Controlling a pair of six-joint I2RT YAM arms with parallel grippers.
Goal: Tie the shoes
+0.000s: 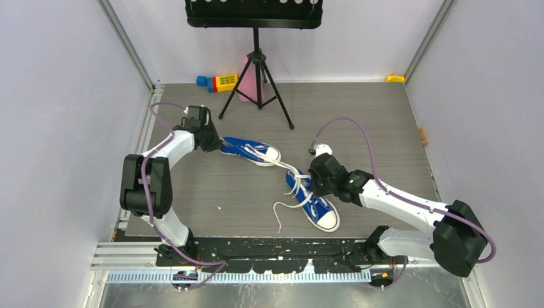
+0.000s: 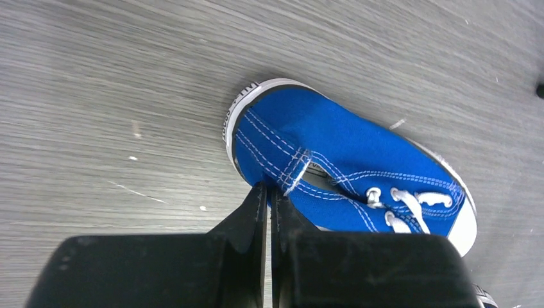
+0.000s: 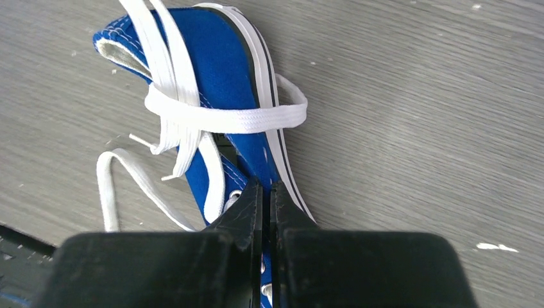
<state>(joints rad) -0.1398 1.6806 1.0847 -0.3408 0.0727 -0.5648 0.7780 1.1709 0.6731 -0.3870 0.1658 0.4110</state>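
Observation:
Two blue canvas shoes lie on the grey table. The far shoe (image 1: 249, 150) has its heel to the left; it also shows in the left wrist view (image 2: 346, 167). My left gripper (image 1: 215, 142) is shut at its heel, the tips (image 2: 269, 190) pinching the collar edge. The near shoe (image 1: 315, 207) points its white toe cap toward the front edge. My right gripper (image 1: 313, 178) is shut on its blue side wall (image 3: 231, 77), tips (image 3: 265, 187) beside the eyelets. Loose white laces (image 1: 292, 173) run between the shoes, and one lace (image 3: 224, 119) loops across the near shoe.
A black tripod stand (image 1: 256, 70) stands at the back centre with a pink block (image 1: 247, 83) behind it. Coloured toy blocks (image 1: 218, 82) lie at the back left, a yellow piece (image 1: 396, 78) at the back right, and a small orange piece (image 1: 422, 136) by the right wall.

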